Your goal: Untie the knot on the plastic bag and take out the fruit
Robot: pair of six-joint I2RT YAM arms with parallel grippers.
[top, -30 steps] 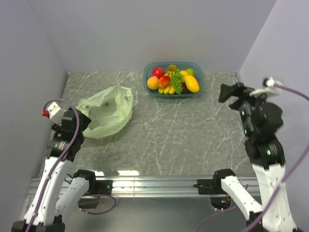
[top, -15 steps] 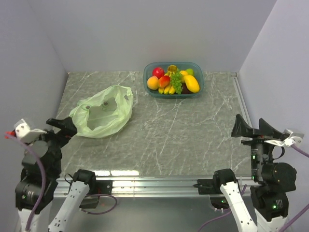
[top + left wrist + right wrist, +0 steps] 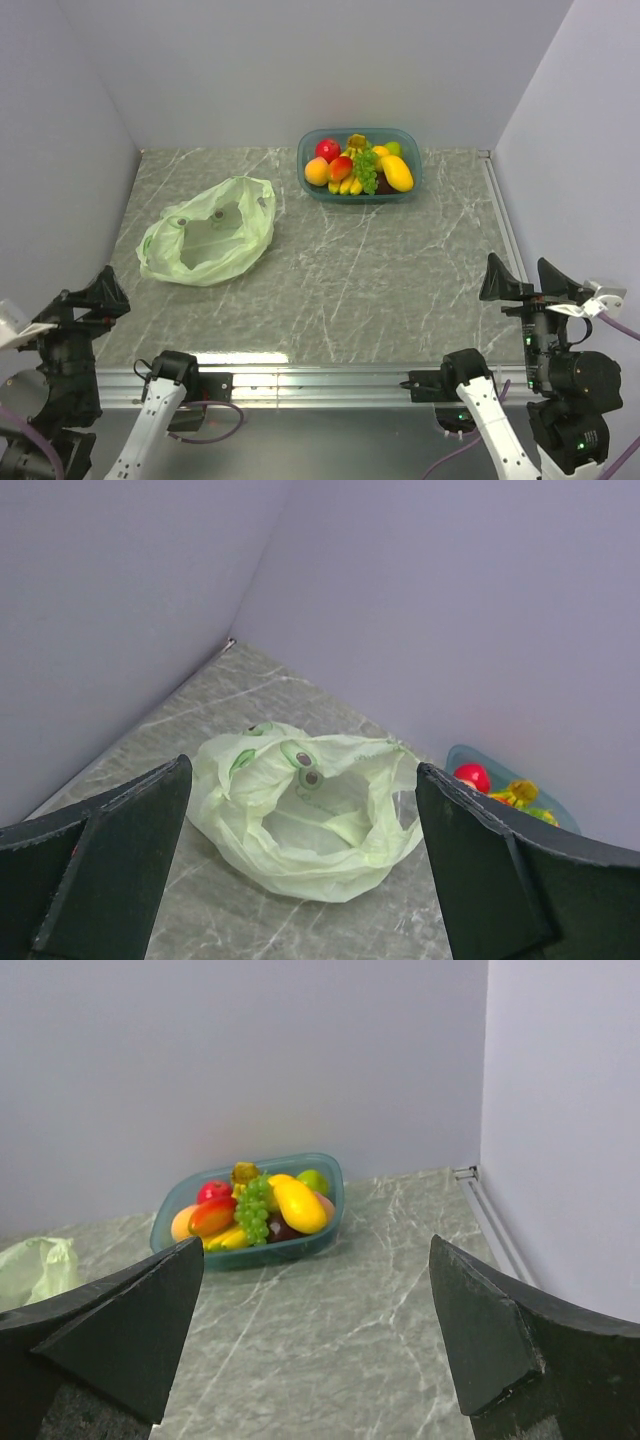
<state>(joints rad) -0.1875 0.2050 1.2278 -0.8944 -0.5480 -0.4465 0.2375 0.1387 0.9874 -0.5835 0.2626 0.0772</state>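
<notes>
- Black, wedge-shaped left fingers (image 3: pixel 104 290) stand spread wide with nothing between them. They sit high by the near left corner of the grey-green marbled table (image 3: pixel 380 270) and are aimed toward the far side.
- The black right fingers (image 3: pixel 495 280) are just as wide and bare, at the near right edge, facing the far wall and well apart from everything.
- The thin, crinkly, pale yellow-green plastic bag (image 3: pixel 210 232) lies slumped on the table's left half.
- The left wrist and top views look into the bag's gaping mouth, which shows pale plastic folds inside.
- The right wrist view catches just a corner of that bag at its left edge.
- The small toy fruit (image 3: pixel 355 168) includes a banana bunch, green grapes, and yellow and orange pieces. It sits heaped in a teal translucent plastic bowl (image 3: pixel 416 165) by the far wall, together with a red apple (image 3: pixel 327 150).
</notes>
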